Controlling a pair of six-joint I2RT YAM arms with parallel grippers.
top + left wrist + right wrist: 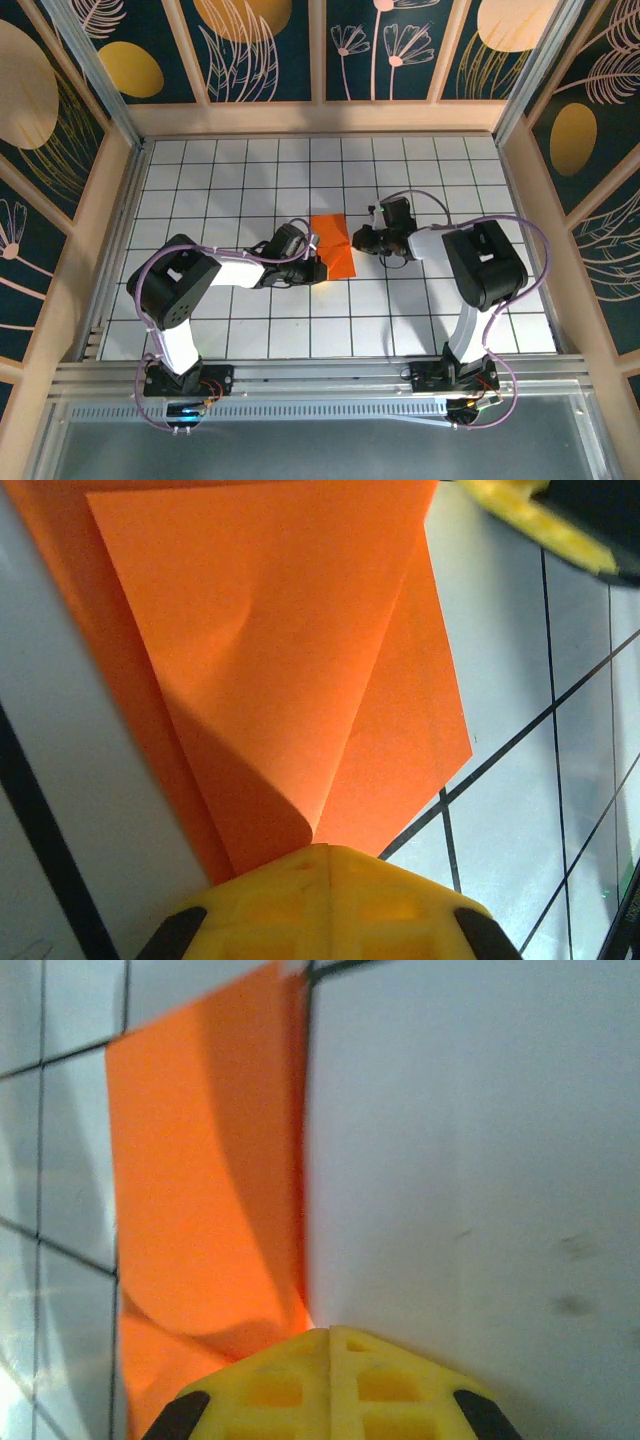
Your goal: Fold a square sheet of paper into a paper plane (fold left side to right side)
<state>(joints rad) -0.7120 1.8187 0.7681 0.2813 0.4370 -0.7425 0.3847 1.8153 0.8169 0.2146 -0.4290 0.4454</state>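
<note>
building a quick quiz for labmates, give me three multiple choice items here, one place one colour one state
1. Where does the sheet of paper lie?
A. between the left gripper and the right gripper
B. at a far corner
C. on the near rail
2. Its colour?
A. blue
B. white
C. orange
3. Its state?
A. crumpled ball
B. folded, layers overlapping
C. torn in two
Key: 1 A, the grippers flank it in the top view; 2 C, bright orange in every view; 3 B, the left wrist view shows stacked flaps.
</note>
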